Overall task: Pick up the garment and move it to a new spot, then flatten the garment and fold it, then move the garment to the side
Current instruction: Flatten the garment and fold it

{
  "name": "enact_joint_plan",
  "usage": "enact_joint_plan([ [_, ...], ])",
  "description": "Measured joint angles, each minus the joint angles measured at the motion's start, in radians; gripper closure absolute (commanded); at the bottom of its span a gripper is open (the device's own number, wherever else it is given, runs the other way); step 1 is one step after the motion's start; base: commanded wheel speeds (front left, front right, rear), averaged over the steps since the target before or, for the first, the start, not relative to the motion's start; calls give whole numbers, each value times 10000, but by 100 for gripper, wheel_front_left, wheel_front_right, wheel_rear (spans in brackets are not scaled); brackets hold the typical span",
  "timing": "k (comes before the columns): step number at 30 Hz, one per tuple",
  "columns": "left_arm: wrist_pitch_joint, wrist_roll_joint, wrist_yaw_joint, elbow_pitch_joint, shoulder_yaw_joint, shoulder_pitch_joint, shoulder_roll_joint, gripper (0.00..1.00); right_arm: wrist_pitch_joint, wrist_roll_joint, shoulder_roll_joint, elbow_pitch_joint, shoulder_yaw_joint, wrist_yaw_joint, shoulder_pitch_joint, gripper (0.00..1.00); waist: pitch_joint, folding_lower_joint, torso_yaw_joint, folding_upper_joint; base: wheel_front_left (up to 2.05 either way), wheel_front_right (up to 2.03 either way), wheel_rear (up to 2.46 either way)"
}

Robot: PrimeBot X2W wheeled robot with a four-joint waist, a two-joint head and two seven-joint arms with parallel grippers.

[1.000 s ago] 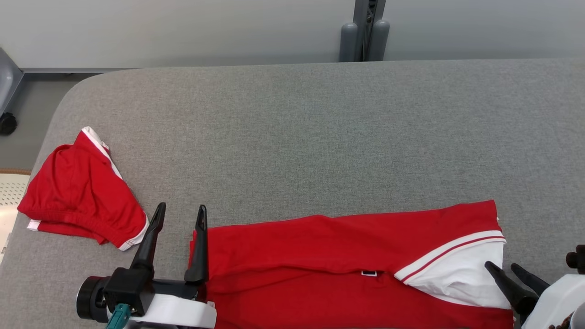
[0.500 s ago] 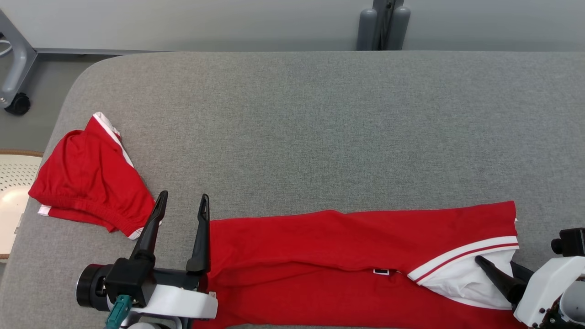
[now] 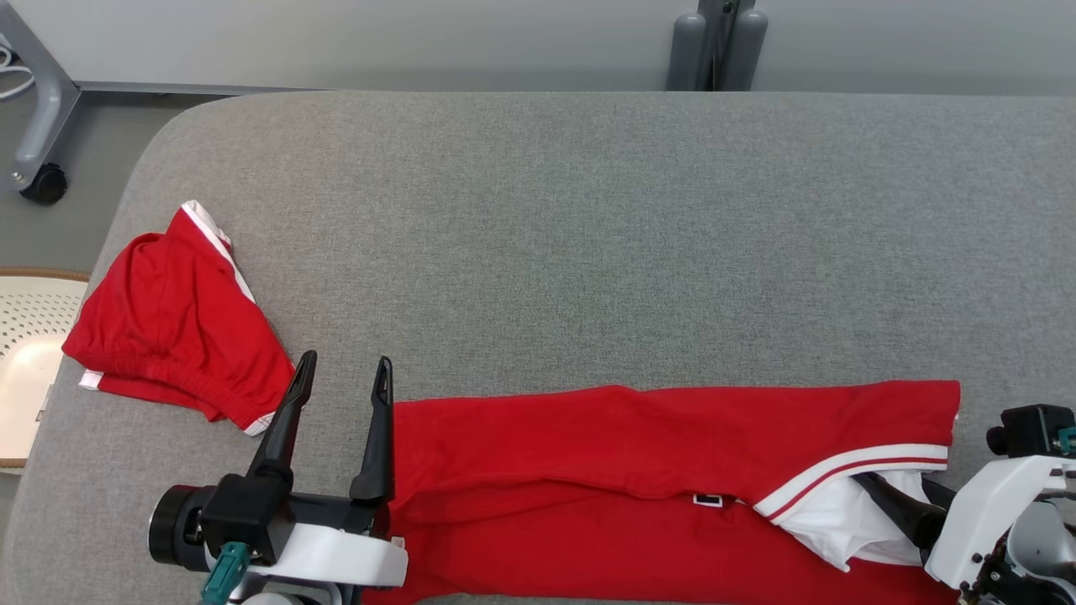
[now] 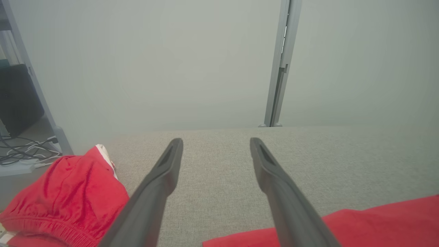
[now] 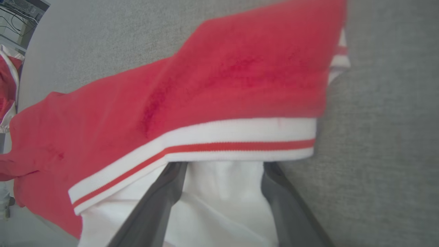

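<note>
Head view | risk: right gripper (image 3: 895, 491), jaws spread and clamping nothing, sits tucked under the white striped band (image 3: 849, 470); close there and you'll likely pinch one layer and drag the fold open | red garment (image 3: 630, 454) lies along the grey table's (image 3: 588, 210) 6 o'clock edge | left gripper (image 3: 347, 361) is wide and empty, garment edge just beside it at 3 o'clock
</note>
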Motion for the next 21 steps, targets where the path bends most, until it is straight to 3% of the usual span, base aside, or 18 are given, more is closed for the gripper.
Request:
enact_joint_plan([
  [3, 0, 0, 2, -2, -15, -3, 0, 0, 69, 121, -25, -15, 161, -6, -51, 80, -20, 0, 24, 0, 0, 0, 0],
  [4, 0, 0, 2, -4, -13, -3, 0, 0, 75, 150, -38, -13, 211, -4, -62, 100, -27, 0, 36, 0, 0, 0, 0],
  [15, 0, 0, 17, 6, 2, -4, -2, 0, -451, -21, -205, 491, 355, 86, -255, 100, -158, 0, 109, 0, 0, 0, 0],
  [21, 0, 0, 15, 23, 2, 1, 0, 0, -579, -387, -614, 1016, 125, 84, -577, 100, -271, 0, 72, 0, 0, 0, 0],
])
